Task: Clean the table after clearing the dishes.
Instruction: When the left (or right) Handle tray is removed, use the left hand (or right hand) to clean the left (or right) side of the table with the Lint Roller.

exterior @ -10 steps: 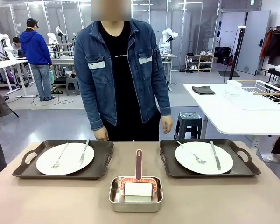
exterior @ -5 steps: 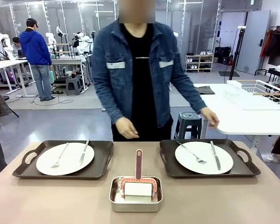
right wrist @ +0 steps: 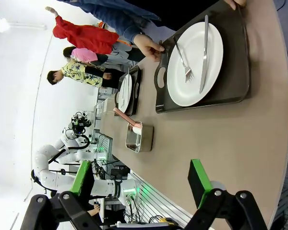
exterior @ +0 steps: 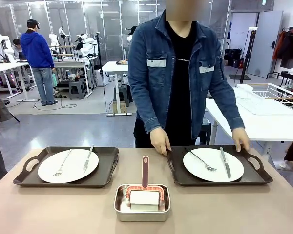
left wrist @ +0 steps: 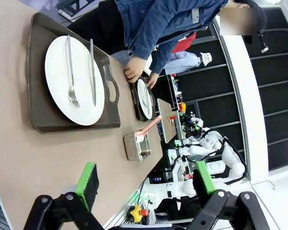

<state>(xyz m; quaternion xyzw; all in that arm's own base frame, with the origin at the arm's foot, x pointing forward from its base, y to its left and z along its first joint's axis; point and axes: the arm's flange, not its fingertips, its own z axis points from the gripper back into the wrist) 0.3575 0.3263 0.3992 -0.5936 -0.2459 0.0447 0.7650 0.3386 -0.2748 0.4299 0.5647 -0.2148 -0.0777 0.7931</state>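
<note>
Left tool (left wrist: pixel 145 181) and right tool (right wrist: pixel 139 181) hang wide open and empty, and the person's hands (exterior: pixel 160 144) have just grabbed the dark tray (exterior: pixel 256 176) with its round white plate (exterior: pixel 205 174) on the tan surface (exterior: pixel 234 209), so clearing begins.

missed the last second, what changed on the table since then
The person stepped toward the robot's right and set both hands on the far edge of the right tray. The left tray, plates and steel pan stayed put.

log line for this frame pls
person: hands on right tray, far edge | left tray: untouched | left gripper: open | right gripper: open
</note>
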